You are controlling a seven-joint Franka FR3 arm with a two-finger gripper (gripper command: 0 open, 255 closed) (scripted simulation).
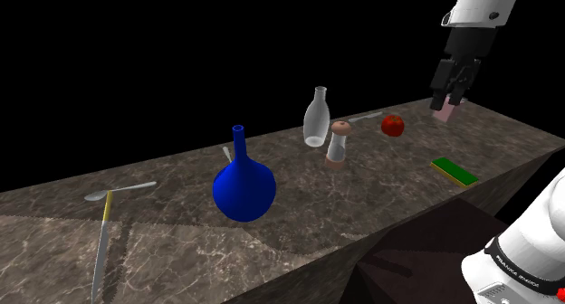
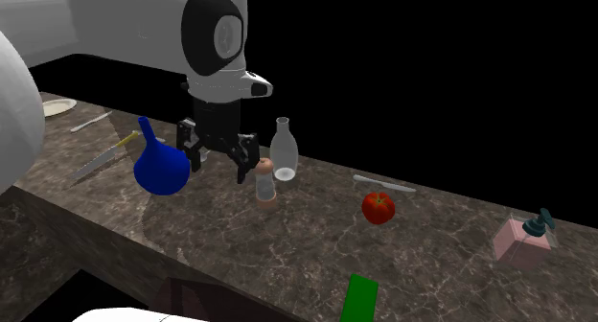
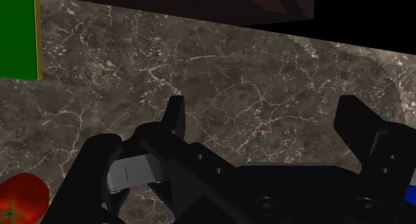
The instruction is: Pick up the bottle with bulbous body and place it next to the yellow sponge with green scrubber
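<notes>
The bulbous bottle [image 1: 243,186] [image 2: 161,165] is deep blue with a thin neck and stands upright on the marble counter [image 1: 362,198]. The sponge [image 1: 454,170] [image 2: 360,298] [image 3: 17,36] lies flat near the counter's front edge, green on top with a thin yellow edge. My black gripper [image 1: 448,101] [image 2: 220,165] [image 3: 263,113] hangs open above the counter, well away from the blue bottle at the shoulder view's right. Its fingers [image 3: 175,119] stand apart over bare marble and hold nothing.
A clear glass bottle [image 1: 315,118] [image 2: 283,149] and a small capped bottle [image 1: 338,146] [image 2: 265,180] stand mid-counter. A red tomato [image 1: 392,125] [image 2: 378,207] [image 3: 20,199] sits nearby. A pink perfume bottle [image 2: 525,237], a spoon [image 1: 118,191], a knife [image 1: 101,248] and a plate [image 2: 53,106] are also there.
</notes>
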